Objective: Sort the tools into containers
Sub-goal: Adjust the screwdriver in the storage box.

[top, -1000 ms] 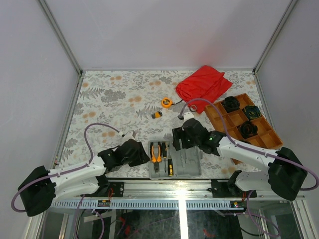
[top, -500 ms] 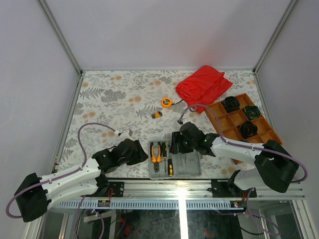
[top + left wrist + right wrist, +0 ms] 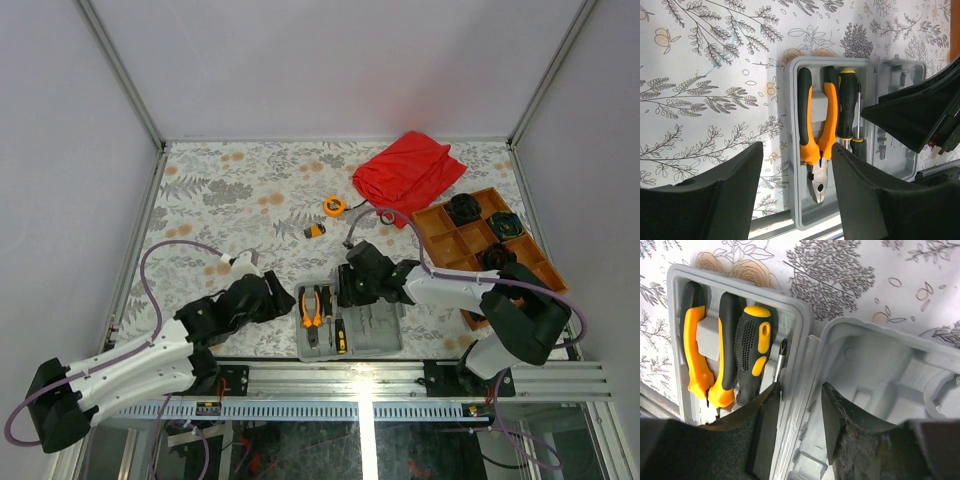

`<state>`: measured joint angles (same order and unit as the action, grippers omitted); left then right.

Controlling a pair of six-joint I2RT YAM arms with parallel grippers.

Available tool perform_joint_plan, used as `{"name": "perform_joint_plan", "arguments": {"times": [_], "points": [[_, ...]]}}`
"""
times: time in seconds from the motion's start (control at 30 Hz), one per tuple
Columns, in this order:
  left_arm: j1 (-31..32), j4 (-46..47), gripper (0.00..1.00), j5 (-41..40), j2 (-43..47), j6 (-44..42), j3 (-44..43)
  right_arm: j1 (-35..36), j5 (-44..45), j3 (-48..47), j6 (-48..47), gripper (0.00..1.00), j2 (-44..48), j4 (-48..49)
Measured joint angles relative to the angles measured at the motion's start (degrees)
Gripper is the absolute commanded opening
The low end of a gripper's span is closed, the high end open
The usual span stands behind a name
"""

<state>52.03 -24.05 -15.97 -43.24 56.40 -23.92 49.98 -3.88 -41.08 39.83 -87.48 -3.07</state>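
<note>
The grey case lies open near the front edge: its left tray (image 3: 305,330) holds orange-handled pliers (image 3: 314,305) and a short screwdriver (image 3: 341,335); the right tray (image 3: 380,328) shows only moulded recesses. My right gripper (image 3: 350,288) is open, its fingers straddling the ridge between the trays (image 3: 805,385), beside a black-and-yellow screwdriver (image 3: 752,352) and the pliers (image 3: 710,355). My left gripper (image 3: 275,298) is open and empty just left of the case, with the pliers (image 3: 817,135) seen between its fingertips (image 3: 875,195). The tape measure (image 3: 334,206) and a tiny orange-black piece (image 3: 315,230) lie on the cloth farther back.
A red cloth (image 3: 410,168) lies at the back right. An orange-brown divided tray (image 3: 450,240) with black round parts stands at the right. The metal rail of the table's front edge (image 3: 360,375) runs just below the case.
My right gripper has moved left and down onto the case's middle ridge. My left arm has swung its elbow outward; its gripper stays beside the case.
</note>
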Motion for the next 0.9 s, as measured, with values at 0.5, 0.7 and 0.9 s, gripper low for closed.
{"name": "perform_joint_plan", "arguments": {"times": [0.5,0.7,0.9], "points": [[0.0,-2.6,0.55,-1.0,-4.4,-1.2,-4.1,6.6,1.2,-15.0,-13.4,0.33,-11.7,-5.2],[0.0,-2.7,0.53,-0.9,-7.0,-0.7,-5.0,7.4,1.3,-19.0,-16.5,0.42,-14.1,-7.9],[0.0,-3.1,0.52,-1.0,-9.7,1.6,-5.5,7.5,2.3,-18.4,-16.9,0.57,-11.3,-9.3]]}}
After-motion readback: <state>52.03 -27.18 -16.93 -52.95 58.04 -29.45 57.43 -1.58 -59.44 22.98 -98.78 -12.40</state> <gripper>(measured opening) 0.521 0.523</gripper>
